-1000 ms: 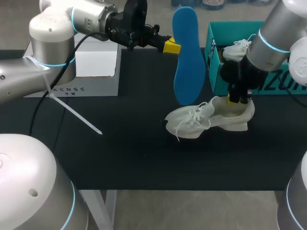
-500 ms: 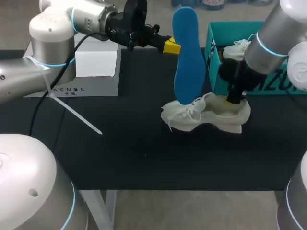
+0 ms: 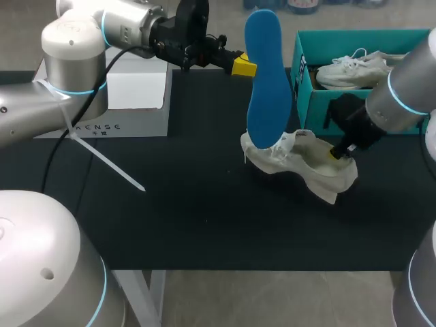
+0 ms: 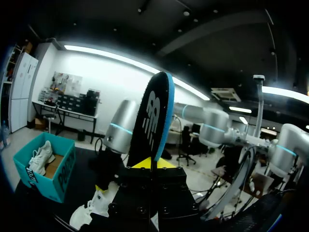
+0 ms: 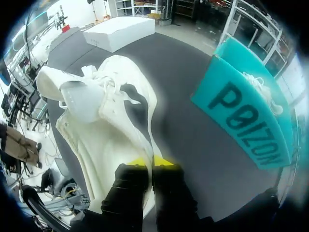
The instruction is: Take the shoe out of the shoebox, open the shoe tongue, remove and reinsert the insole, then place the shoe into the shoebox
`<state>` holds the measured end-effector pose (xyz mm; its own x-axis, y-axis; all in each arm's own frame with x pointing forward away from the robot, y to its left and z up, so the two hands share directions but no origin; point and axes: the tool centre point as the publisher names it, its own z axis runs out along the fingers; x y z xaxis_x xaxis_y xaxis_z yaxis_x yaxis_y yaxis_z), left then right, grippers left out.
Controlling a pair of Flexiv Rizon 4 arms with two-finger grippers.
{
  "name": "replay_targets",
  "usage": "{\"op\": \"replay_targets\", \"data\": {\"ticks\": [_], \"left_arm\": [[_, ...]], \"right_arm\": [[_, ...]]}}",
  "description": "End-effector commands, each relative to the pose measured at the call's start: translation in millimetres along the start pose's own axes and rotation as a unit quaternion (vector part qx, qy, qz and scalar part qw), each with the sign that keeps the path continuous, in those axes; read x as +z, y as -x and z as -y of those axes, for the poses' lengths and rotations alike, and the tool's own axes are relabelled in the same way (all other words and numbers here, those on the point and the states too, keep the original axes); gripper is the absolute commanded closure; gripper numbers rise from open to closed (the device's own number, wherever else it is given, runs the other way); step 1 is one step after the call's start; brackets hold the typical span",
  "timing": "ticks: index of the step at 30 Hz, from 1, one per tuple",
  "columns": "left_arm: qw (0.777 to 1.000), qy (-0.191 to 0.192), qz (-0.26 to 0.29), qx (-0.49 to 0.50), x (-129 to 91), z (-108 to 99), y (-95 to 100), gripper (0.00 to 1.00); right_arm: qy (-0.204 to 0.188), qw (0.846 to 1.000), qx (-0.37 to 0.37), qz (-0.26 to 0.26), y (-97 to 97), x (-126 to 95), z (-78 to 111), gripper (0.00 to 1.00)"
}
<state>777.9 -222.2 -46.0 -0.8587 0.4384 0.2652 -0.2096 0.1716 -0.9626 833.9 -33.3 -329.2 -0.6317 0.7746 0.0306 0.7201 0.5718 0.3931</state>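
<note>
My left gripper point(image 3: 244, 66) is raised over the table's back, shut on the left edge of a blue insole point(image 3: 267, 82) that hangs upright; in the left wrist view the insole point(image 4: 155, 118) stands up from between the yellow tips point(image 4: 152, 163). The insole's lower end meets the laces of a white shoe point(image 3: 320, 177), which is tilted with its toe up. My right gripper point(image 3: 336, 152) is shut on the shoe's heel collar. Seen from the right wrist, the shoe point(image 5: 106, 111) stretches ahead of the gripper point(image 5: 146, 162), its opening showing.
A teal shoebox point(image 3: 304, 88) stands at the back right with a second white shoe point(image 3: 354, 68) inside; it sits just beside the held shoe point(image 5: 244, 121). A white box point(image 3: 136, 95) stands at the back left. The black table point(image 3: 170, 204) lies bare in front.
My right arm swung out to the right and turned the shoe, raising its toe under the insole's lower end. The shoe in the box came into view. The left arm and insole stayed still.
</note>
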Motion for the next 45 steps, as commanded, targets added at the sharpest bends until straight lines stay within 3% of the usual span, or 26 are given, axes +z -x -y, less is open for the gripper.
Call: {"op": "replay_targets", "data": {"ticks": [1,10,13,16,22,30,45], "left_arm": [[1.0,-0.001,0.001,0.001,1,-1,-0.8,1.0],[1.0,-0.001,0.001,0.001,1,-1,-0.8,1.0],[1.0,-0.001,0.001,0.001,1,-1,-0.8,1.0],[1.0,-0.001,0.001,0.001,1,-1,-0.8,1.0],[1.0,-0.001,0.001,0.001,1,-1,-0.8,1.0],[1.0,-0.001,0.001,0.001,1,-1,-0.8,1.0],[1.0,-0.001,0.001,0.001,1,-1,-0.8,1.0]], "right_arm": [[0.065,0.978,0.187,0.061,-4.4,-2,6.2,1.0],[0.065,0.978,0.187,0.061,-4.4,-2,6.2,1.0],[0.039,0.974,0.205,0.093,-21.9,-4,12.1,1.0],[0.026,0.964,0.241,0.11,-36.0,-6,20.6,1.0],[0.039,0.945,0.307,0.103,-55.5,-9,35.9,1.0],[0.062,0.916,0.389,0.08,-65.3,-6,51.8,1.0],[0.035,0.917,0.395,0.039,-94.9,27,59.3,1.0]]}}
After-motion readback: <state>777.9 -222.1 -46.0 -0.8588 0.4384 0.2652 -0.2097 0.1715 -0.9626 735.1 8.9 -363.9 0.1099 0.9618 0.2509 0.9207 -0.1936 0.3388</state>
